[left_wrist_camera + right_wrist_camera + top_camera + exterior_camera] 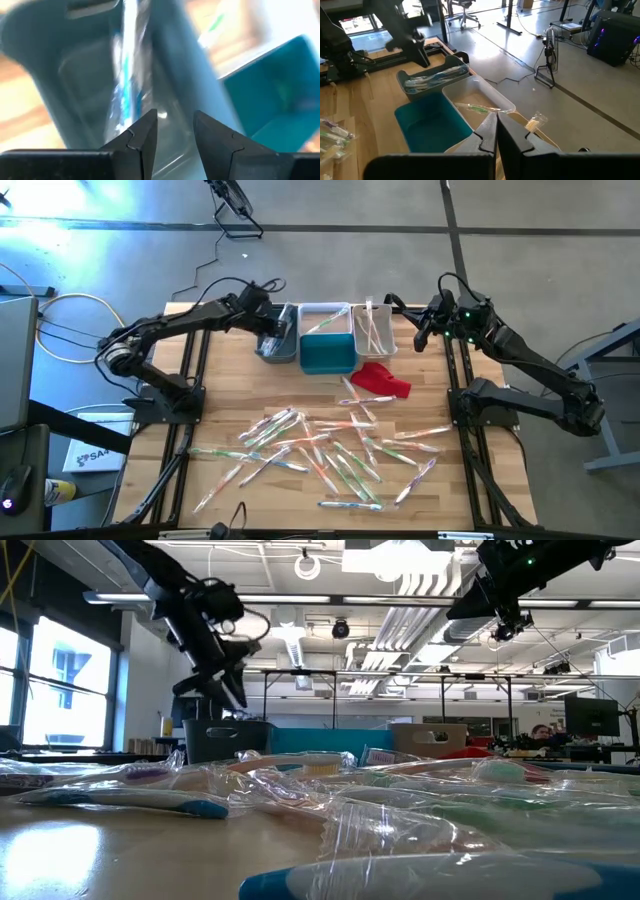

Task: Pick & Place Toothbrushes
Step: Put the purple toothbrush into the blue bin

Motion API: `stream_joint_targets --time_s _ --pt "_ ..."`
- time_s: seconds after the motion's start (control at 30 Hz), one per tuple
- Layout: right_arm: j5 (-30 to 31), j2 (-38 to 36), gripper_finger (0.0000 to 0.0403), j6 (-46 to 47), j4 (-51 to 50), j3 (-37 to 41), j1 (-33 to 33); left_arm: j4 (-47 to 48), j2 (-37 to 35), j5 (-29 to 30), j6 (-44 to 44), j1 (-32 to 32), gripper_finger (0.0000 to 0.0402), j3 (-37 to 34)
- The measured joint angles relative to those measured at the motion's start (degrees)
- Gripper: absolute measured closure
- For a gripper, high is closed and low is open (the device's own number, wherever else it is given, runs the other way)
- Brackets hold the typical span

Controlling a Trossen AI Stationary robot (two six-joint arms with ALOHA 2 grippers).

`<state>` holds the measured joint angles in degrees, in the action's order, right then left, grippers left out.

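Several wrapped toothbrushes with green, orange, blue and white handles lie scattered flat on the near half of the table. My left gripper is open and hangs just above the grey bin, which holds blue-handled toothbrushes in clear wrappers. My right gripper is shut on nothing. It is raised in the air at the table's far right, beside the white bin. A green toothbrush lies in the pale bin behind the teal one.
The teal bin stands between the grey and white bins, with a pale bin behind it. A red cloth lies just nearer than the white bin. Bare wood shows along the table's left side. Cables lie on the floor beyond the table.
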<state>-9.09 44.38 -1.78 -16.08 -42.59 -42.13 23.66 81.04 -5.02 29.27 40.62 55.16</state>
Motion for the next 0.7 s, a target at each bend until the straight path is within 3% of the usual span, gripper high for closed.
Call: stream_joint_targets --time_s 0.4,0.7 --pt "0.0 0.0 0.0398 0.0 0.0 0.0 0.0 4.1 -12.7 -0.1 -2.5 -1.4 0.0278 0.7" --pt "0.0 0.0 0.0398 0.0 0.0 0.0 0.0 2.3 -19.5 2.9 -15.2 -13.4 0.0278 0.7"
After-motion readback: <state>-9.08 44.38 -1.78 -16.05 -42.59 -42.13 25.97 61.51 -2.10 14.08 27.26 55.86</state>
